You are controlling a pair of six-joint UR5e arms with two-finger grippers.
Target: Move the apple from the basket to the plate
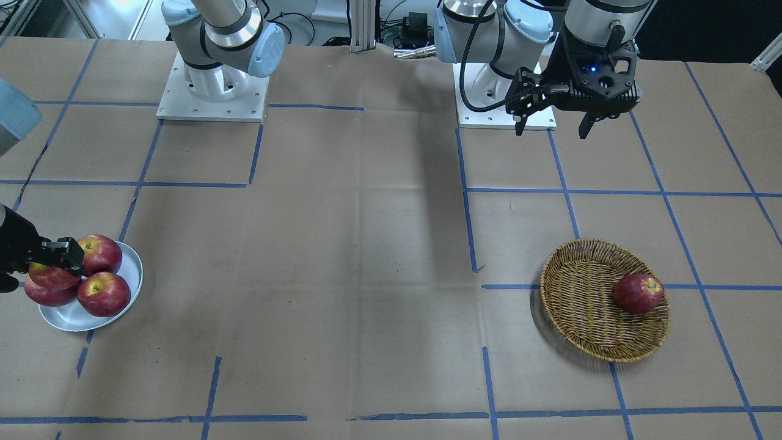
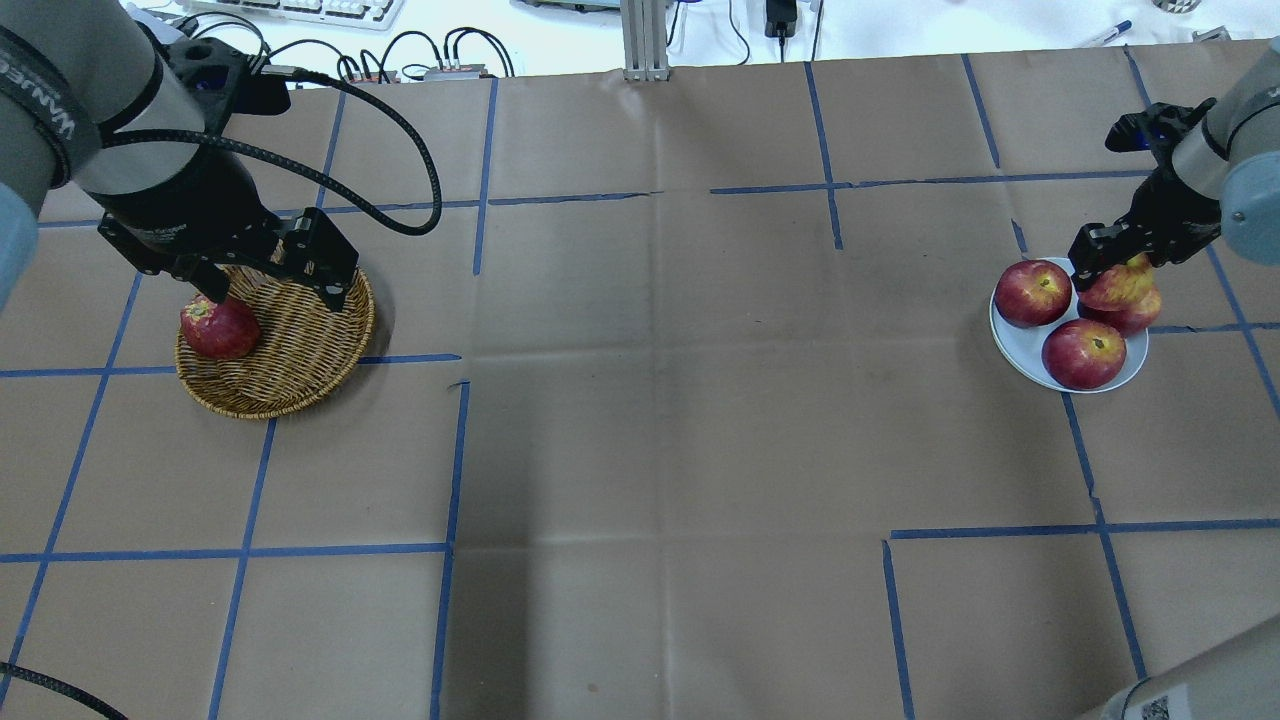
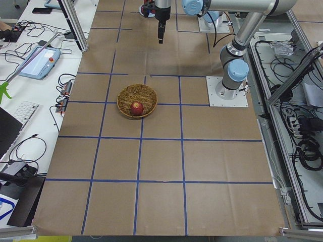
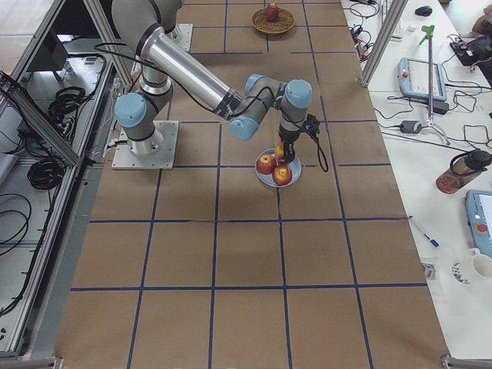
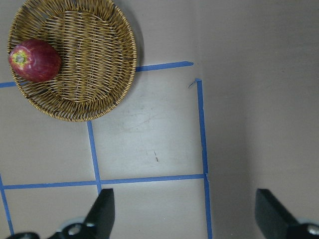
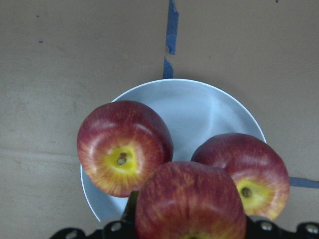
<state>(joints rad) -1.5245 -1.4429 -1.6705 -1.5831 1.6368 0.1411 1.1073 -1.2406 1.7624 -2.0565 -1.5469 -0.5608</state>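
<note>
The right hand [image 2: 1115, 262] is seen closed around the pinkish-red apple with yellowish streaks [image 6: 189, 204], which is held just over the round pale grey-white plate [image 6: 199, 109]. Whether the held apple is touching anything under it cannot be told.

Directly beneath the hand, at the plate's edge, a darker red apple [image 2: 1140, 318] is partly covered by the held one. Just beside the hand, two more deep-red apples with yellow stem hollows [image 6: 124, 147] [image 6: 244, 172] are resting on the plate, so little bare plate is left, and that only on the side away from the hand.

The main risk is judged to lie in the release. If the fingers are opened here, the apple may be dropped onto the rounded top of the fruit below, from which it could roll over the low rim and onto the brown paper-covered surface [image 2: 650, 400]. The neighbouring apples could also be nudged by the spreading fingers, or knocked off by the falling fruit. A shift toward the bare patch would be called for first.

Well away from this hand, across the surface, the left hand [image 5: 187, 209] is held empty with its fingers spread, above and to one side of the tan woven wicker basket [image 5: 89, 74], where one deep-red apple [image 5: 34, 59] lies.
</note>
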